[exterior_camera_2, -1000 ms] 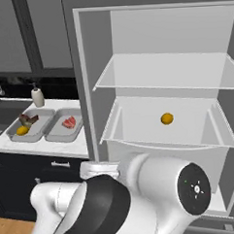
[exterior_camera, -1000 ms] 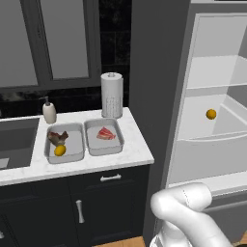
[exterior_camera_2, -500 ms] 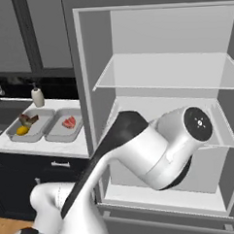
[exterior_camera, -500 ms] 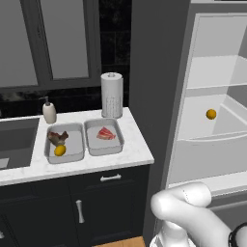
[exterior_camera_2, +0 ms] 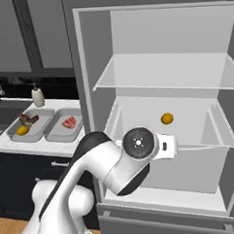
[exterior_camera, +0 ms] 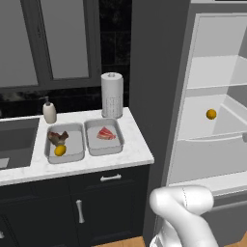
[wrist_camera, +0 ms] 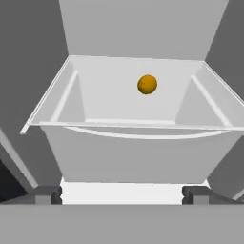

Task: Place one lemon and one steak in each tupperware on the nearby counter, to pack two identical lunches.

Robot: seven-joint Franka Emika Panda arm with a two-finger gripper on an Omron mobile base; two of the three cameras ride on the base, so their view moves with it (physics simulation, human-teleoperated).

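Arm: has swung round to face the open fridge since a second ago.
Lemon (wrist_camera: 147, 84): lies alone on the clear fridge shelf above the drawer.
Gripper (wrist_camera: 123, 194): jaws spread wide, holding nothing, short of the drawer.
Left tupperware (exterior_camera: 64, 145): steak and lemon inside.
Right tupperware (exterior_camera: 103, 136): steak inside.
Counter (exterior_camera: 125, 154): bears both tubs.

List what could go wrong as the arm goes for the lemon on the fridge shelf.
The lemon is round and lies loose toward the back of the fridge shelf, so it may roll from the open pincer. The shelf's front edge lies between them; a low approach could hit it.
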